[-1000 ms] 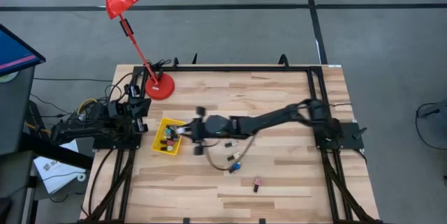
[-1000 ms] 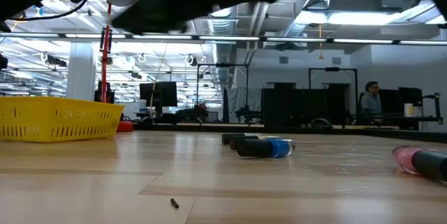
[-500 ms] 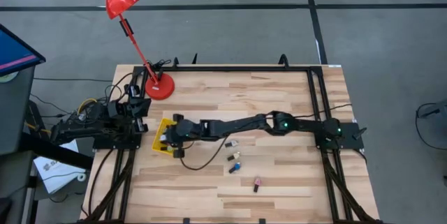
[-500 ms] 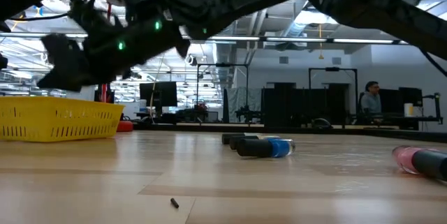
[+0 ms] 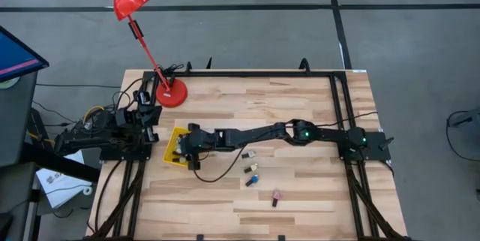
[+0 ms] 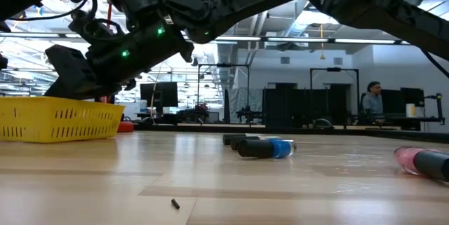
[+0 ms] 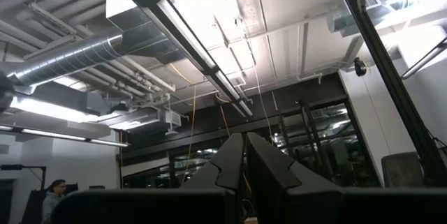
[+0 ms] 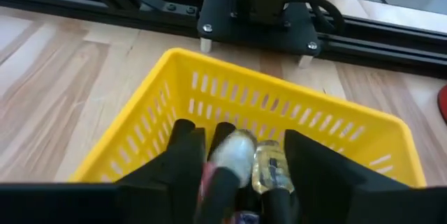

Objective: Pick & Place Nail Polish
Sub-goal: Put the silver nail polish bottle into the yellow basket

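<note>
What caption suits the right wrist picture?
Right arm's dark fingers spread over the slotted yellow plastic basket holding small nail polish bottles.

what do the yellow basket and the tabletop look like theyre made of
Yellow basket: looks like molded plastic, uniform bright colour, walls pierced with even slots, slight sheen. Tabletop: looks like wood, pale planks joined in strips with visible grain, smooth and lightly glossy in the low view.

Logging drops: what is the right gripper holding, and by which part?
Seemingly nothing: the right gripper stands open over the yellow basket, nail polish bottles lying between its fingers.
</note>
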Available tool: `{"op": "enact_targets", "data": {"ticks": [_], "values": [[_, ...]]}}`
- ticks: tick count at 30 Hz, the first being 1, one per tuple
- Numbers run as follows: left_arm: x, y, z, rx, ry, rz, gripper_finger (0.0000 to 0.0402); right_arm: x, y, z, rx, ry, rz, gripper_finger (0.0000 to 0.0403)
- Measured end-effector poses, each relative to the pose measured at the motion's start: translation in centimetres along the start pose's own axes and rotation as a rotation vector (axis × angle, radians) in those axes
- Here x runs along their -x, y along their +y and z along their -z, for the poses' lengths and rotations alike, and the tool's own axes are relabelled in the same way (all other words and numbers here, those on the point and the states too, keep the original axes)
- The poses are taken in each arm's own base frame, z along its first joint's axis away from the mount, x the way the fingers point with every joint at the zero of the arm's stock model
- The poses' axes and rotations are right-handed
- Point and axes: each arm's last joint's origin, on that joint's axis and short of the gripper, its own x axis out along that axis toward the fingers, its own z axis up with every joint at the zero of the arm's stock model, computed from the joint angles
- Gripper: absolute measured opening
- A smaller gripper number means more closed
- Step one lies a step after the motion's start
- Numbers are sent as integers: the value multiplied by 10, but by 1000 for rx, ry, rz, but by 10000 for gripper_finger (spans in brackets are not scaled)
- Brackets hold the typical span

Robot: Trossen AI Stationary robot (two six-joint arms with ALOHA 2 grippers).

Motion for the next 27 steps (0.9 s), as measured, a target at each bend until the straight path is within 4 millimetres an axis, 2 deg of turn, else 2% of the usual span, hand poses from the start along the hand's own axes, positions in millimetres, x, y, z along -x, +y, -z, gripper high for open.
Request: {"op": "enact_targets", "data": {"ticks": [5, 8, 11, 13, 15, 19, 24, 27], "values": [[0, 0, 0, 0, 0, 0, 14, 7, -1, -7, 13, 23, -4, 236], [0, 0, 0, 0, 0, 0, 14, 31, 1, -33, 94, 44, -12, 243], [0, 0, 0, 0, 0, 0, 14, 82, 0, -78, 178, 73, -33, 237], [0, 0, 0, 0, 0, 0, 14, 129, -3, -111, 211, 92, -45, 228], [0, 0, 0, 0, 0, 0, 14, 174, -10, -132, 223, 131, -54, 219], [0, 0, 0, 0, 0, 0, 14, 240, -16, -143, 230, 298, -44, 200], [0, 0, 0, 0, 1, 0, 14, 338, -24, -153, 121, 423, 55, 175], [0, 0, 0, 0, 1, 0, 14, 364, -23, -137, 79, 517, 131, 163]]}}
